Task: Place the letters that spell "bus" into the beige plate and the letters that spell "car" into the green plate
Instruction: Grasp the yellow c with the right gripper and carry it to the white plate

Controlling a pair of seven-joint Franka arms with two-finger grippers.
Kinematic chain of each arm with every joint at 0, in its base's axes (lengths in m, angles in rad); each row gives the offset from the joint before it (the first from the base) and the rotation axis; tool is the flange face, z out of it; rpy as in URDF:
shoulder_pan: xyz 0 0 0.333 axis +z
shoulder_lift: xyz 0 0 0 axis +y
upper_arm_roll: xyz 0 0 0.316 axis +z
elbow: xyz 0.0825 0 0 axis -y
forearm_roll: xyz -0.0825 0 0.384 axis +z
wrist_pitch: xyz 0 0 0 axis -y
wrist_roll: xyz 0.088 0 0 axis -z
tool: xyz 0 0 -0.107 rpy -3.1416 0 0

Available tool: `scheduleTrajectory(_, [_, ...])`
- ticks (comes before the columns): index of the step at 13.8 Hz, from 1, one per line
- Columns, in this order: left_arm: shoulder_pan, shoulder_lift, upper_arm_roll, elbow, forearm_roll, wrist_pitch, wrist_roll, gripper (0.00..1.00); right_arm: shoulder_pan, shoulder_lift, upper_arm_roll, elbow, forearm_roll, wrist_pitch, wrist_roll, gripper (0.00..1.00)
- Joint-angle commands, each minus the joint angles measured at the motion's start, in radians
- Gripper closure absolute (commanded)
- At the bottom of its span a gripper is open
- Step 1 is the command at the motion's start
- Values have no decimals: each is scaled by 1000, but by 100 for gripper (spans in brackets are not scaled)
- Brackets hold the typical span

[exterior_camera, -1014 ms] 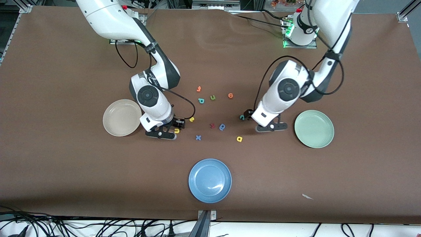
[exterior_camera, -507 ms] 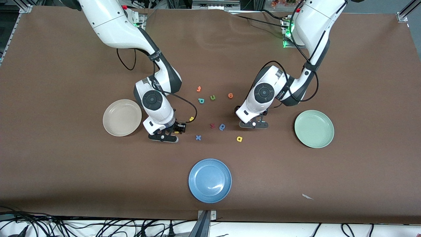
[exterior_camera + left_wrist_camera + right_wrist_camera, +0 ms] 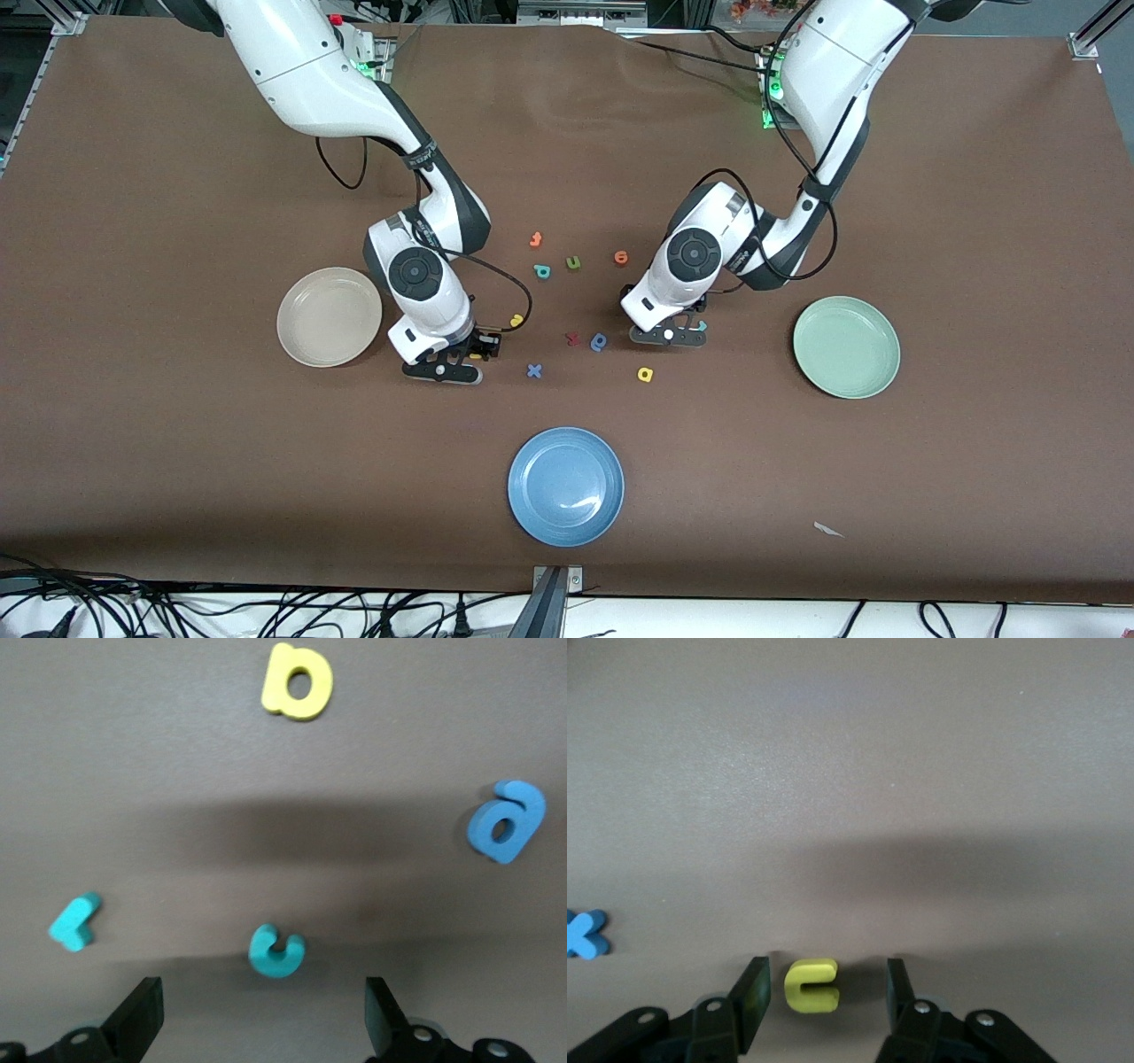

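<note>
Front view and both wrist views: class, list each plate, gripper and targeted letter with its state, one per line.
Beige plate: holds no letters.
Green plate: holds no letters.
Right gripper: low at the table, fingers open.
Left gripper: over the table, fingers open wide.
Yellow u: flat on the table between the right gripper's fingers, not gripped.
Teal c: flat on the table, just ahead of the left gripper's fingers, untouched.

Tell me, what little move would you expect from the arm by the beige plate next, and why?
Probably the right tool finishes closing on the yellow u and lifts it. The letter lies on the table between the tool's two fingers, which do not yet touch it, and the beige plate beside it holds nothing so far.
</note>
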Motion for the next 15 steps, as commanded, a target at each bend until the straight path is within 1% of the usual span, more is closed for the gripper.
scheduleTrajectory(1, [-19, 31, 4, 32, -3, 11, -24, 5, 7, 24, -3, 26, -21, 20, 18, 52])
scheduleTrajectory(3, [-24, 31, 4, 32, -1, 11, -24, 14, 9, 23, -3, 26, -26, 20, 16, 62])
scheduleTrajectory(4, [-27, 31, 4, 32, 0, 11, -29, 14, 15, 21, -3, 26, -41, 20, 16, 73])
scheduleTrajectory(5, [-31, 31, 4, 29, 6, 11, -45, 16, 15, 23, -3, 26, -49, 20, 16, 77])
scheduleTrajectory(7, [-38, 31, 5, 24, 8, 13, -58, 27, 17, 18, -3, 26, -50, 20, 12, 90])
scheduleTrajectory(8, [-38, 31, 5, 26, 8, 13, -71, 35, 15, 12, -3, 26, -50, 16, 1, 91])
scheduleTrajectory(9, [-38, 31, 5, 26, 8, 13, -73, 38, 12, -12, -5, 24, -50, 2, -13, 91])
scheduleTrajectory(12, [-32, 33, 5, 29, 10, 13, -72, 45, -14, -86, -20, 27, -40, -130, -107, 91])
scheduleTrajectory(14, [-28, 34, 7, 30, 11, 19, -72, 48, -66, -135, -25, 24, -32, -225, -224, 91])
scheduleTrajectory(15, [-27, 34, 10, 29, 11, 45, -72, 48, -98, -155, -25, 21, -32, -269, -288, 91])
